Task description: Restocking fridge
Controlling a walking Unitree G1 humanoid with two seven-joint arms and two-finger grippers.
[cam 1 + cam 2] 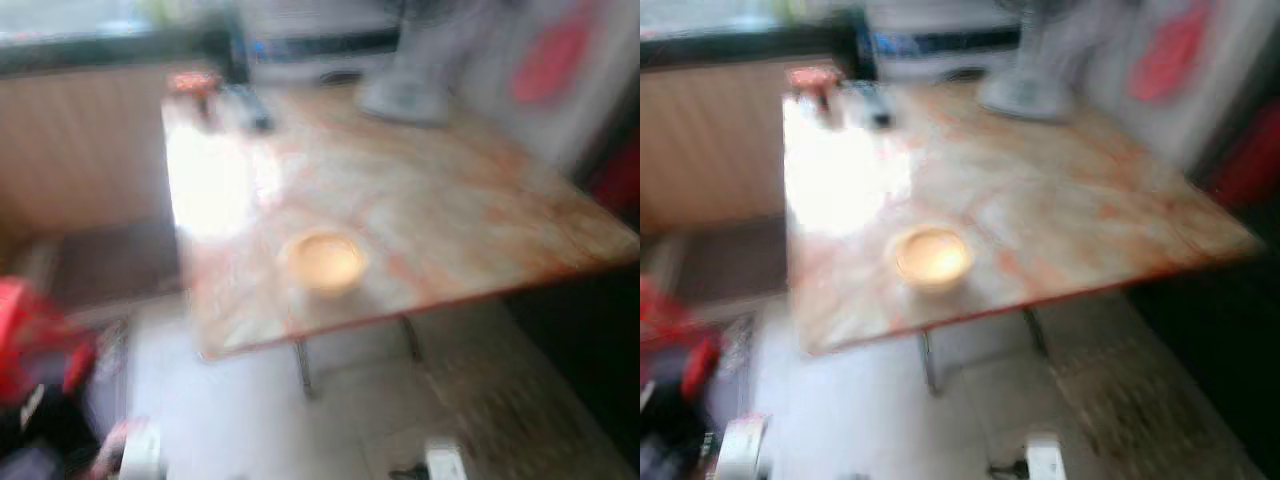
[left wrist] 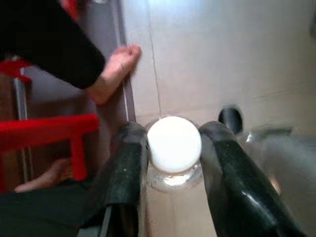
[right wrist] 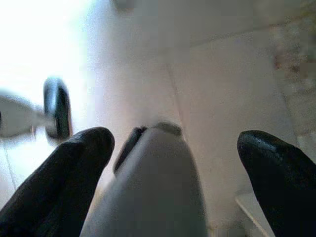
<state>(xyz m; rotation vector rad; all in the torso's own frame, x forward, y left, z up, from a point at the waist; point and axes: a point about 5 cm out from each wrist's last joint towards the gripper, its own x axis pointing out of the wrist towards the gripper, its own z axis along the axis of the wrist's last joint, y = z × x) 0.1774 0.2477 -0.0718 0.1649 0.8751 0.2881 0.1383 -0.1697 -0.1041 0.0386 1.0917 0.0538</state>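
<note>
— Where's your bottle?

— Your left gripper (image 2: 173, 163) pinches it — a clear bottle with a white cap (image 2: 174, 144), held low over the pale floor (image 2: 222, 54).

— And the right gripper (image 3: 175, 158)?

— Spread wide, holding nothing.

— What's ahead of you?

— A marble table (image 1: 450, 200) with a small bowl (image 1: 325, 262) near its front edge (all blurry). A person's bare foot (image 2: 112, 74) is by your left side.
</note>
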